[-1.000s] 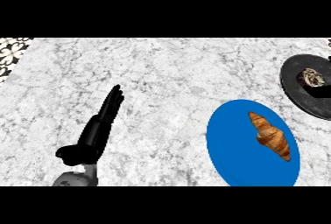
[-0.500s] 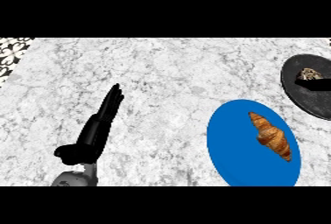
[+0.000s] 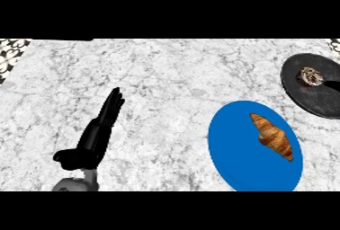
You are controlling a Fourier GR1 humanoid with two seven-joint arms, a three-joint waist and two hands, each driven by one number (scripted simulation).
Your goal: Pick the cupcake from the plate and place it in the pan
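Since the earlier frames little has shifted: the left hand (image 3: 96, 134) stays where it was, and only the pan (image 3: 317, 96) at the right edge sits a touch differently in view, with the cupcake (image 3: 310, 76) showing a bit more fully inside it.

That left hand comes up from the lower edge on its grey forearm (image 3: 74, 183), well to the left of the blue plate (image 3: 239, 152). Its fingers (image 3: 113, 105) are straight and held together, pointing up and slightly toward the plate, with the thumb (image 3: 64, 156) sticking out on the far side from the plate. It has hold of nothing and seems to be resting over the marble counter (image 3: 166, 76). The right hand shows only as a dark fingertip at the right edge.

On the plate, toward its right half, lies a croissant (image 3: 272, 137), brown and slanted, one tip up and the other down toward the plate's lower right rim.

Just beyond the plate's upper right rim is the dark round pan, partly cut off by the view's edge. The cupcake sits in it, in the upper part, clear of the plate. A dark bar (image 3: 331, 85) runs from beside the cupcake to the right edge; it is the right hand's fingertip.
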